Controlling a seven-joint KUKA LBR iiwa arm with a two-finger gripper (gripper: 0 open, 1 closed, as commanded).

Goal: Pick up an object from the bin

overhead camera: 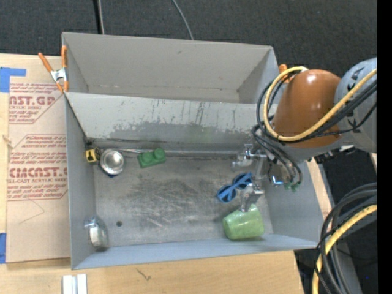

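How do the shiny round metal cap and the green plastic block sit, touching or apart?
Apart. The camera view shows bare bin floor between the metal cap and green block.

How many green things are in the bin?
2: a green block by the back wall and a pale green lump at the front right. The arm may hide more.

The arm is reaching in from the frame's right, its orange wrist cover sitting above the end effector, which is pointing downward.
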